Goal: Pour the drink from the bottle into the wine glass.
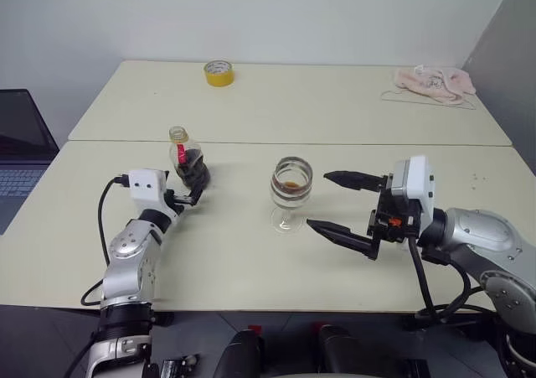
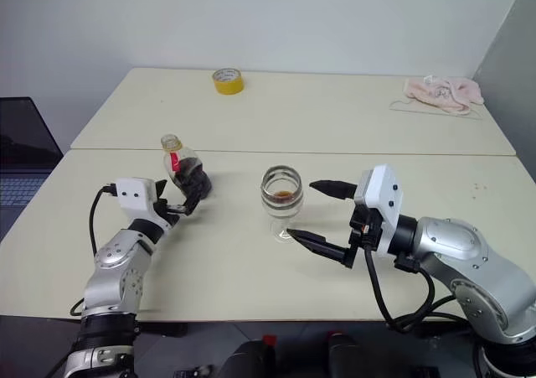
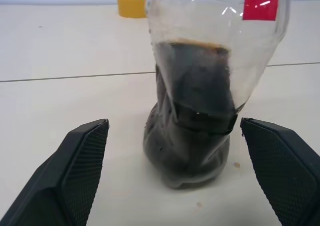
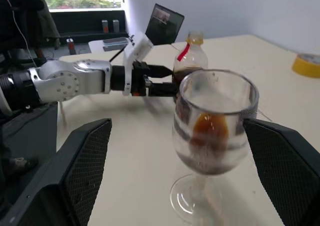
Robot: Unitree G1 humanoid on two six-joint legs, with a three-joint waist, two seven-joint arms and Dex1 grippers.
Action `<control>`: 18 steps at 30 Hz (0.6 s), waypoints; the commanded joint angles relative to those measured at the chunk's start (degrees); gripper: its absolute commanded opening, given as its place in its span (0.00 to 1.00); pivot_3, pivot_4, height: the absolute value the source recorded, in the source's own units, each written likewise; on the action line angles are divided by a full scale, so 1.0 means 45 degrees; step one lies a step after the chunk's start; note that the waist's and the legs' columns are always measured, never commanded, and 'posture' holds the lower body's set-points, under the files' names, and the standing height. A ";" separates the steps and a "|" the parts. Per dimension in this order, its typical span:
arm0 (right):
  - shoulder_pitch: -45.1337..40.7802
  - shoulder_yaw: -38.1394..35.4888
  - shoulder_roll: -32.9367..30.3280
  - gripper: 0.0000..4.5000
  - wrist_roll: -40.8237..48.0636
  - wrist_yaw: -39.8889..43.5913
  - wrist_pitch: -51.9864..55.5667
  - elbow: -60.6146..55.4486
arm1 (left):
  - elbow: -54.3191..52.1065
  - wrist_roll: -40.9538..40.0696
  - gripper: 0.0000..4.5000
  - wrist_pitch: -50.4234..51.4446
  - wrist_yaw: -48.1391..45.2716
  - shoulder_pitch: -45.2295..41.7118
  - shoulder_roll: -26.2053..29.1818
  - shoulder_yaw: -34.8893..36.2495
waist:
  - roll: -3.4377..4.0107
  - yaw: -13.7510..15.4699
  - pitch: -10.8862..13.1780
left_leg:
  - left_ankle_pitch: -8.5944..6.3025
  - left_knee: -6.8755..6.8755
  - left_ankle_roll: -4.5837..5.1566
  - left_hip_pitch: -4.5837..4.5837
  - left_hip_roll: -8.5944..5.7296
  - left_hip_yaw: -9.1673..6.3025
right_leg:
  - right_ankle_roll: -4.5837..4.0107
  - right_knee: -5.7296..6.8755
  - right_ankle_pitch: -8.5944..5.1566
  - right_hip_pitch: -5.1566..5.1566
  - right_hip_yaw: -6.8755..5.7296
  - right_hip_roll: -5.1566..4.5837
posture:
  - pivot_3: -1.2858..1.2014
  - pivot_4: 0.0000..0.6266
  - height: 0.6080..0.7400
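We see the bottle (image 1: pixel 189 162) standing on the table (image 1: pixel 251 252), left of centre, w/ dark brown drink (image 3: pixel 192 131) filling its lower half. Red label strip at the neck, no writing we can read. The wine glass (image 1: pixel 291 192) stands mid-table, a thin amber layer in its bowl. Left gripper (image 3: pixel 185 176) has fingers spread either side of the bottle, not touching. Right gripper (image 1: pixel 345 204) sits just right of the glass, fingers spread wide, holding nothing.
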 commanded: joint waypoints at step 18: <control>0.5112 0.0036 0.5455 1.00 -0.7460 -0.3357 -0.9460 0.5368 | -0.6110 0.1056 0.99 0.1545 0.2315 0.3951 -0.0999 -0.0195 | 0.0009 0.0010 -0.0012 | 0.0000 -0.0020 -0.0007 0.0032 0.0005 0.0031 | 0.0001 -0.0007 -0.0001 0.0013 0.0033 0.0003 | 0.52 0.24 1.00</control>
